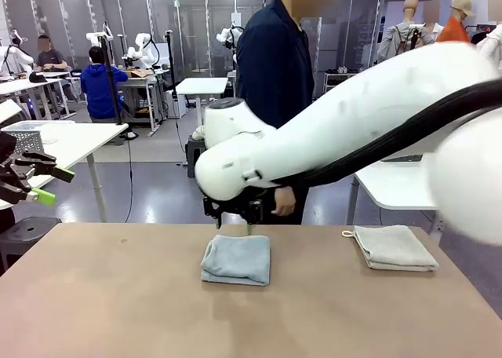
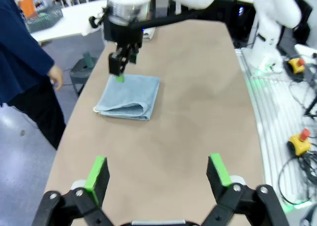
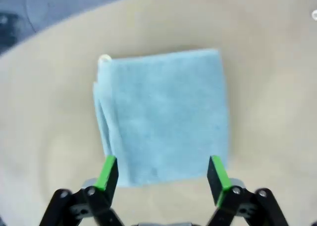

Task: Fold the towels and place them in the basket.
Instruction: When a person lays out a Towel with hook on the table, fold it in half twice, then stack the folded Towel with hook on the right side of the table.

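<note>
A: From my remote seat, what lies where, left to right?

B: My left gripper (image 2: 157,179) waits wide open, well away from the work. My right gripper (image 3: 162,174) hangs spread just above the folded pale grey-blue terry towel (image 3: 163,114) mid-table. The folded cream-white terry towel (image 1: 394,248) lies rightmost; nothing blocks either

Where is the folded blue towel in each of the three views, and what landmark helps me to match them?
Front view: blue towel at table centre, below the right arm.
Left wrist view: upper left of centre, right gripper at its far edge.
Right wrist view: picture centre, beyond the open jaws.
Shared landmark: the brown table.
</note>
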`<state>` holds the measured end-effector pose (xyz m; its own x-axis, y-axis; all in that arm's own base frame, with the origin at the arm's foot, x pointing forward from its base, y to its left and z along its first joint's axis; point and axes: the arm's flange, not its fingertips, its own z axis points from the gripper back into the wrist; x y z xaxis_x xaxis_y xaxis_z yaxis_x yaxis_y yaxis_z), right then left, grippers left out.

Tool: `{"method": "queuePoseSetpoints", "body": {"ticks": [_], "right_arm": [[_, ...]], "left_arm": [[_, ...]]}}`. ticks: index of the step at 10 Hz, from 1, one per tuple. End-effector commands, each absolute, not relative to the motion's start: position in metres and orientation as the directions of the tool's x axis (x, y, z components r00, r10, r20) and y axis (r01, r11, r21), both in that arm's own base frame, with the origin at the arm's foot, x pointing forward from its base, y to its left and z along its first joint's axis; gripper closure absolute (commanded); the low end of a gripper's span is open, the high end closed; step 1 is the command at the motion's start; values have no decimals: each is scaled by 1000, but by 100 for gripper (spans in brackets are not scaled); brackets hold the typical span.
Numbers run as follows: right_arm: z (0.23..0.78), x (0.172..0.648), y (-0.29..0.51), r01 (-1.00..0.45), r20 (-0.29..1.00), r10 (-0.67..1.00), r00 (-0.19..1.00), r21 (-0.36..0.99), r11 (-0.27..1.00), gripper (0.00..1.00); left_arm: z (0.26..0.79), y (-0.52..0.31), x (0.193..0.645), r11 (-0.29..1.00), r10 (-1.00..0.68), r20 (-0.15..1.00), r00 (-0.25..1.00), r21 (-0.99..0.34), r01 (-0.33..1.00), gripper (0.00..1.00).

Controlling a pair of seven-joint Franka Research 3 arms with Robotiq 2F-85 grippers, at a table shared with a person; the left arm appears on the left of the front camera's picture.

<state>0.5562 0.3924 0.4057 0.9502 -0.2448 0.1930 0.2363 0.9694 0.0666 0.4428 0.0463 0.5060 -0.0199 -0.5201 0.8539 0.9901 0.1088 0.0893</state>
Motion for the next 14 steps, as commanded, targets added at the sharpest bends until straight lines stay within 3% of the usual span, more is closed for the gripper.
{"method": "queuePoseSetpoints", "body": {"ticks": [1,6,14], "right_arm": [[411,533,330,113,148,-130,980,121,986,0],[405,528,267,62,98,-86,991,227,972,0],[404,534,266,81,97,-102,990,196,977,0]], "left_arm": [[508,46,442,110,-515,857,-22,92,990,0],[508,46,442,110,-515,857,-22,92,990,0],[508,46,442,110,-515,857,-22,92,990,0]]}}
